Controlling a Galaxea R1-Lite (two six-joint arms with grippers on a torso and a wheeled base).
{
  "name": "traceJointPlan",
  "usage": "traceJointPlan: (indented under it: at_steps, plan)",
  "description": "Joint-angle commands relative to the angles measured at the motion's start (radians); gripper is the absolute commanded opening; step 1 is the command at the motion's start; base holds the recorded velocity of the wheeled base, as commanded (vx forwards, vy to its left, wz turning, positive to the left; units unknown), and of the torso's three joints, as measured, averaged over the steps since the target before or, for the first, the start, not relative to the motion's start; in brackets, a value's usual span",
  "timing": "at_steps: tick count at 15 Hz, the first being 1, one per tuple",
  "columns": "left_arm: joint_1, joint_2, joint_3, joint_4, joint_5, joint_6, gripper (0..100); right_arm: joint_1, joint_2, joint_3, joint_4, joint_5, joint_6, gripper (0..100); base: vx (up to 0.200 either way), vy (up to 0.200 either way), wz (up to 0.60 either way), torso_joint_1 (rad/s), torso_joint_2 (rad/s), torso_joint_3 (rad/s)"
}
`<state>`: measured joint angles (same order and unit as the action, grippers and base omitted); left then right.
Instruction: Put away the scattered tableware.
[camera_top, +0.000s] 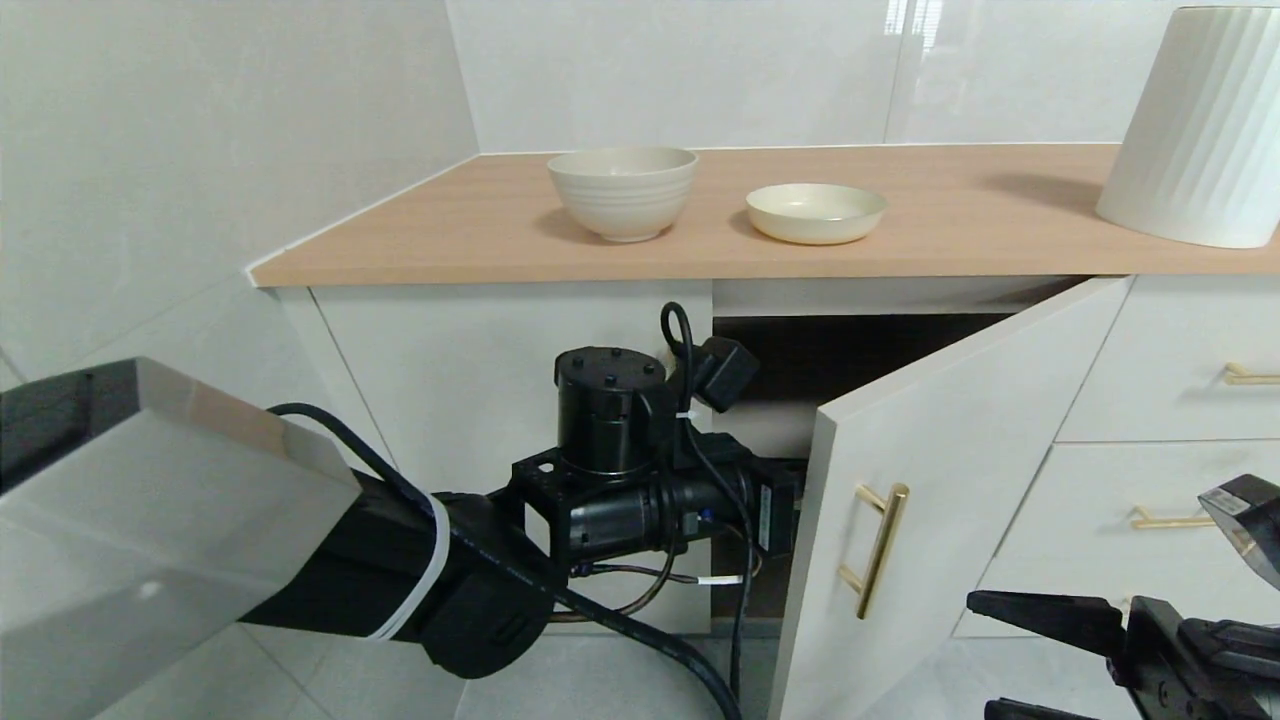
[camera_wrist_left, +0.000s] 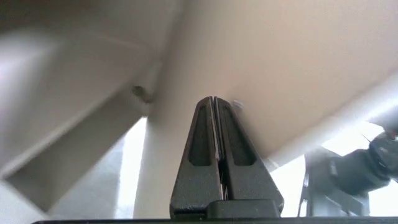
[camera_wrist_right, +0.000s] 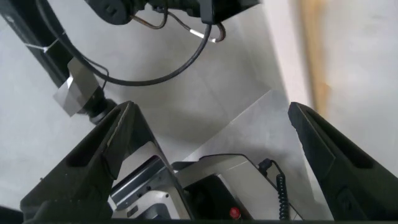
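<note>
Two pieces of tableware stand on the wooden counter (camera_top: 960, 215): a cream ribbed bowl (camera_top: 622, 190) and, to its right, a shallow cream dish (camera_top: 815, 212). Below them a white cabinet door (camera_top: 950, 470) with a gold handle (camera_top: 878, 546) stands open. My left arm's wrist (camera_top: 620, 470) is at the cabinet opening, and its gripper end is hidden behind the door's edge. In the left wrist view the left gripper (camera_wrist_left: 212, 101) is shut, fingers pressed together, empty, close to a pale flat panel (camera_wrist_left: 286, 56). My right gripper (camera_top: 980, 655) (camera_wrist_right: 210, 109) hangs open and empty low beside the door, over the floor.
A tall white ribbed container (camera_top: 1200, 130) stands at the counter's right end. Drawers with gold handles (camera_top: 1165, 520) lie to the right of the open door. White tiled walls close in the left and back. Pale floor tiles (camera_wrist_right: 236, 81) lie below.
</note>
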<state>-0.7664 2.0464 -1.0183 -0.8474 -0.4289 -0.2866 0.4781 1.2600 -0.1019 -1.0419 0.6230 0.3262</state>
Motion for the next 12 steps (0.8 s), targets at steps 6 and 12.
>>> traceJointPlan:
  at_steps: [6, 12]
  plan:
    - [0.004, 0.101, -0.08, 0.005, 0.007, -0.008, 0, 0.001, -0.034, 0.016, 0.0, 0.001, 0.001, 100, 0.0, 0.0, 0.0, 0.0, 0.0, 0.0]
    - [-0.021, 0.08, -0.118, 0.038, 0.015, -0.019, 0, 0.001, -0.05, 0.031, 0.0, 0.001, 0.001, 100, -0.1, 0.0, 0.0, 0.005, 0.0, 0.001]
